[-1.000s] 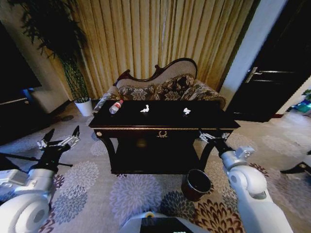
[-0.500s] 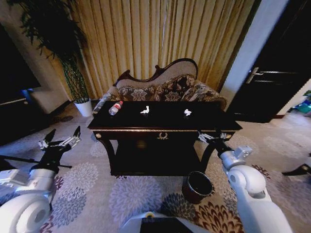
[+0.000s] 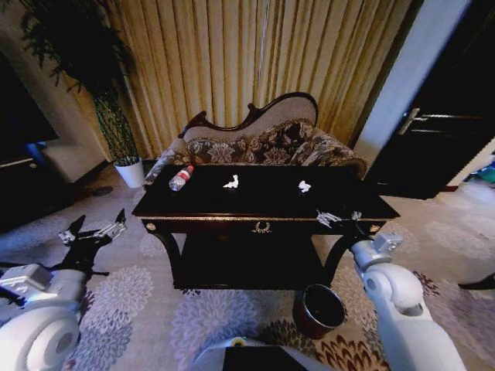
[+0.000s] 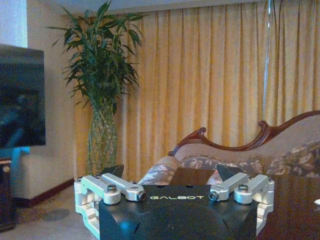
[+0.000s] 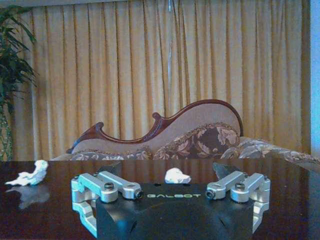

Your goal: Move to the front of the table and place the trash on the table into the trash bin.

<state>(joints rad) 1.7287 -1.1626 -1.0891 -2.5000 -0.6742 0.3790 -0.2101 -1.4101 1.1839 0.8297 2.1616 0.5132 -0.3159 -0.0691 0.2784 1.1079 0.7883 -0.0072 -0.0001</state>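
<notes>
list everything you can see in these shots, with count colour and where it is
table: 1, near-black with gold trim, centre, in front of the sofa
bottle: 1, clear with red label, lying on the table's left end
paper scraps: 2, white, on the tabletop, one mid, one toward the right
trash bin: 1, reddish-brown, black inside, on the carpet by the table's right leg
sofa: 1, dark carved frame, floral fabric, behind the table
plant: 1, green, white pot, back left corner
curtains: gold, back wall
door: 1, dark, right
left hand: open, low, left of the table
right hand: open, at the table's right front edge
</notes>
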